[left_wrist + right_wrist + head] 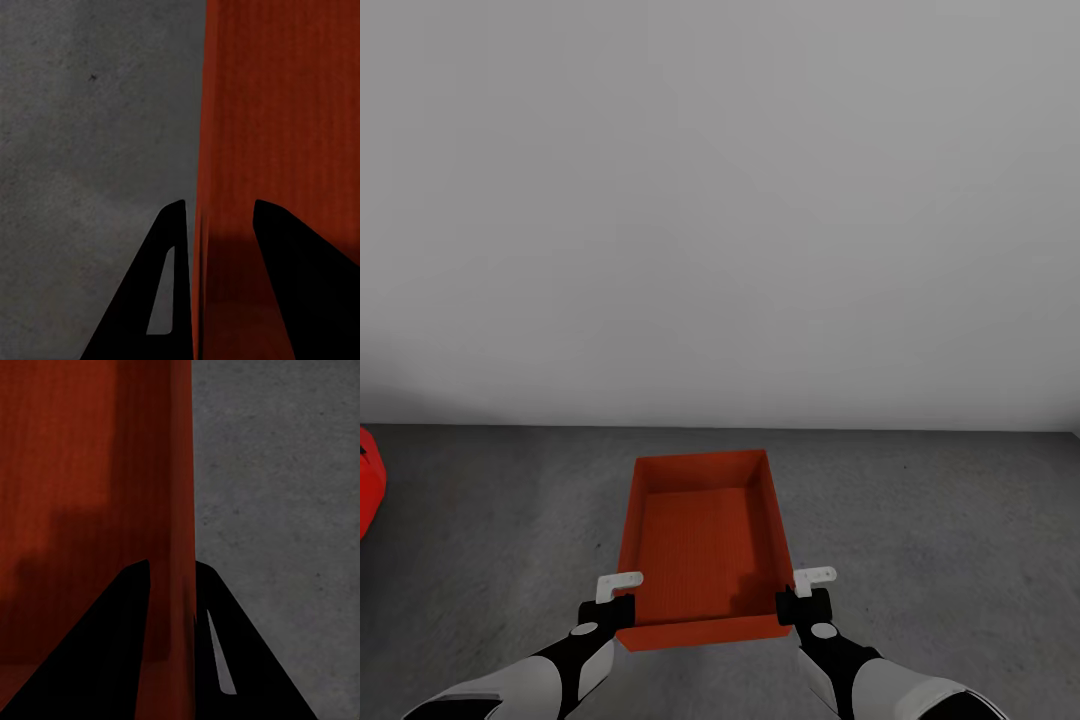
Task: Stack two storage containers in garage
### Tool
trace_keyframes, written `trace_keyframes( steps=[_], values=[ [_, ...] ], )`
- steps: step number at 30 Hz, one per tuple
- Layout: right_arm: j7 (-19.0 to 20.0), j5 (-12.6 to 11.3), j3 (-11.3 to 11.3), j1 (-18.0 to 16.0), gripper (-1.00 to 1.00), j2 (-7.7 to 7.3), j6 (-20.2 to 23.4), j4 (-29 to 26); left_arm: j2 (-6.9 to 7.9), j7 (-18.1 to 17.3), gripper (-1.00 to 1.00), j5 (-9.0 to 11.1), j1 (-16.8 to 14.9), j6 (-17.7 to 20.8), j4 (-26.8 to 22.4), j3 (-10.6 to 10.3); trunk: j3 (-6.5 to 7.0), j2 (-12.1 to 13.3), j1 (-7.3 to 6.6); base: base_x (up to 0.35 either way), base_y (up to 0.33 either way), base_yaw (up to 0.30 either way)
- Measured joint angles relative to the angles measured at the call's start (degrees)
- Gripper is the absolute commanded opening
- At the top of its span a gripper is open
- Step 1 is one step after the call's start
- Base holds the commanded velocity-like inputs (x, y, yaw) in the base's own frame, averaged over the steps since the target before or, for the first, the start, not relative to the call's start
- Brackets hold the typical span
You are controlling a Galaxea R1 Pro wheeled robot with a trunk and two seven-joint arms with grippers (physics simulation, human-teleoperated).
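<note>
One orange-red storage container (705,540) lies open side up, low over or on the dark grey garage floor (940,520); I cannot tell whether it touches. My left gripper (624,592) straddles its left wall near the front corner. In the left wrist view the left gripper (219,204) has its outer finger against the container wall (285,112) and its inner finger standing off it, so it is open. My right gripper (806,590) sits on the right wall; in the right wrist view the right gripper (172,564) has its outer finger against the container wall (90,457) and its inner finger standing off it, so it is open too.
A plain pale grey wall (720,200) rises just behind the container. A piece of the red car (368,482) shows at the far left edge. Bare grey floor spreads to either side of the bin.
</note>
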Motion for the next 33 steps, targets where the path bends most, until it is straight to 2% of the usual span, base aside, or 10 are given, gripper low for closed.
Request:
trace_keyframes(
  steps=[5, 33],
  values=[
    [0.00, -0.02, 0.02, 0.00, -1.00, 0.00, 0.00, 0.00, 0.00, 0.00, -1.00, 0.00, 0.00, 0.00, 0.00, 0.00, 0.00, 0.00, 0.00, 0.000, 0.000, 0.000],
    [0.01, -0.03, 0.02, 0.00, -1.00, 0.00, 0.00, 0.01, 0.00, 0.02, -1.00, -0.01, 0.00, 0.00, 0.01, 0.00, -5.03, -11.22, 6.15, 0.000, 0.000, 0.000]
  ],
)
